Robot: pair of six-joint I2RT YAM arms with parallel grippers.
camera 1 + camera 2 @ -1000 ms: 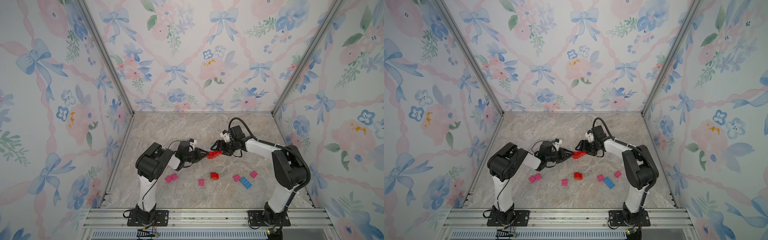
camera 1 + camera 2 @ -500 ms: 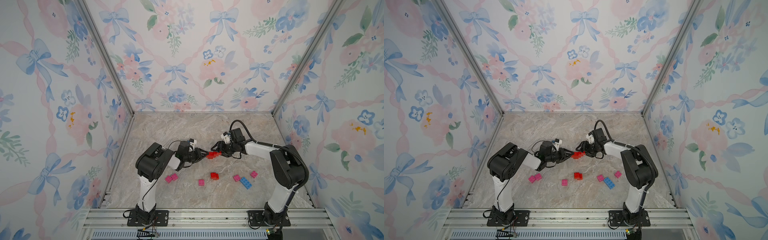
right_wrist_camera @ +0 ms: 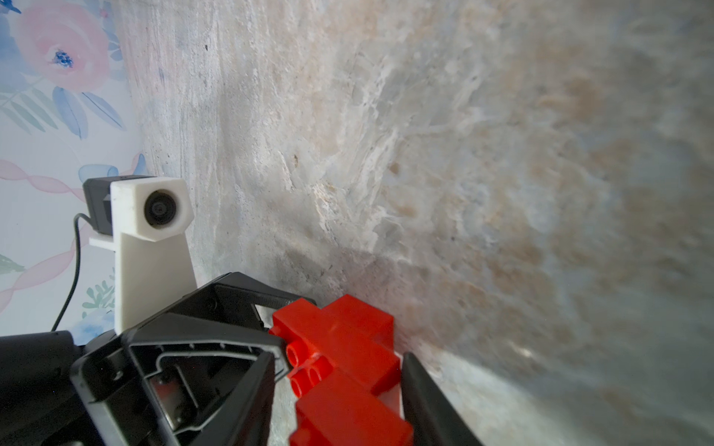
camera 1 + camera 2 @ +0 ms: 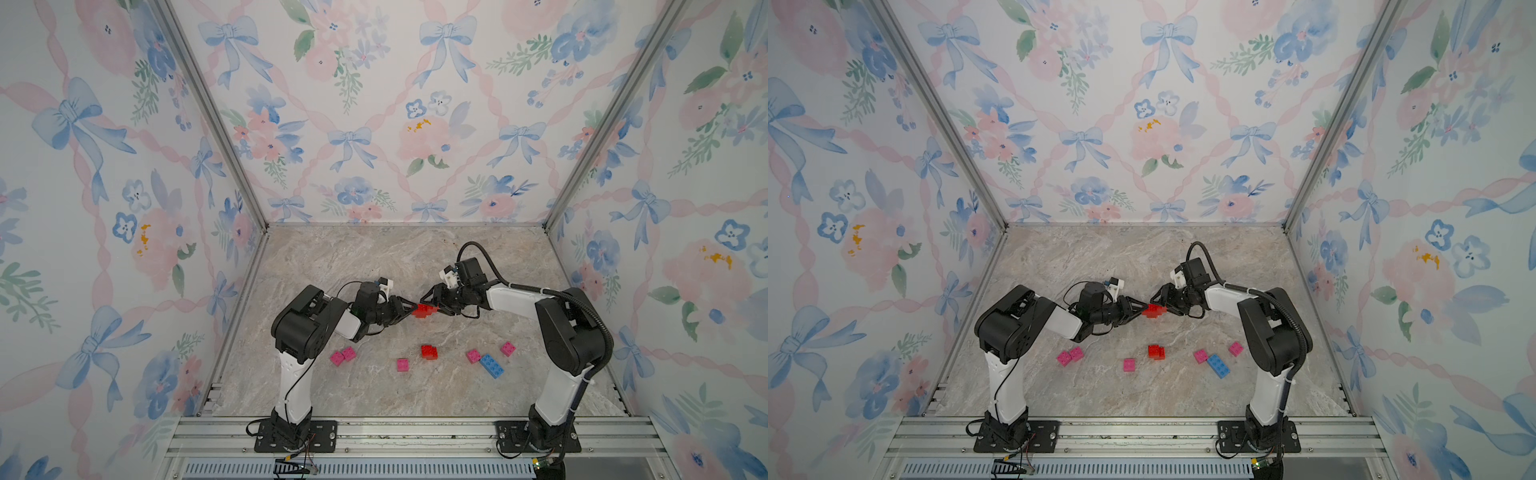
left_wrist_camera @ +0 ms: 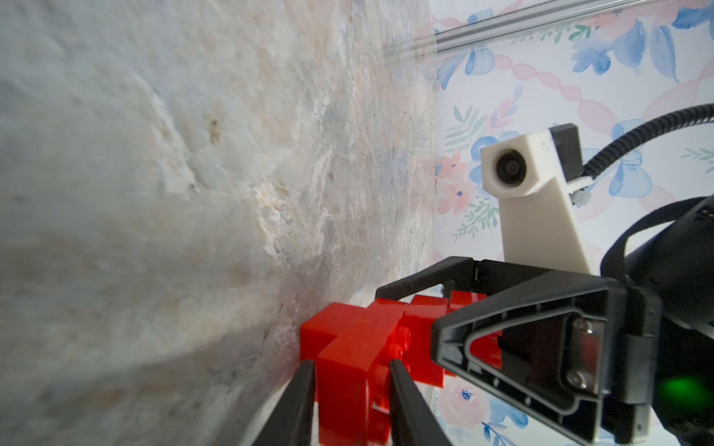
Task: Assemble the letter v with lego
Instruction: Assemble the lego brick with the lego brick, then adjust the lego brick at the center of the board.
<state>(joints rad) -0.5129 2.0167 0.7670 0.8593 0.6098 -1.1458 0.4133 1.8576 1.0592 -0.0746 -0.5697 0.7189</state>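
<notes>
The stepped red plastic lego assembly is supported from both ends, probably to steady it for pressing or transfer. The left end effector pinches one end. The right end effector brackets the other; whether it grips cannot be told. Location: beyond the loose red studded brick, toward the rear wall. Any contact between the assembly's underside and the marble surface is hidden.

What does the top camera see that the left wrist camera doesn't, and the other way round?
Only a top view: five pink lego bricks, a blue lego brick and a red lego pair, all lying loose. Only the left wrist view: the lens of the right arm's white camera, seen close up. Both: the red lego cluster between the left pincer and the right pincer.
</notes>
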